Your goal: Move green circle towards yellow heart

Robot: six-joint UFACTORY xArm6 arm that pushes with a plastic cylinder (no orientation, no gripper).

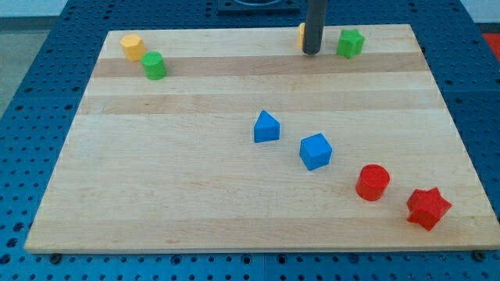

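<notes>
Only the rod (313, 25) showed: a straight, smooth, dark grey cylinder, even in width, with a faint sheen down one side. My tip (312, 51) ended blunt and flat.

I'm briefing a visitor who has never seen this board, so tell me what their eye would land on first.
First comes the dark rod at the view's top, my tip resting beside a partly hidden orange block, with the green star just to its right. Next, the bright red star and red cylinder at the bottom right. The green circle sits at the top left, touching the yellow block.
</notes>
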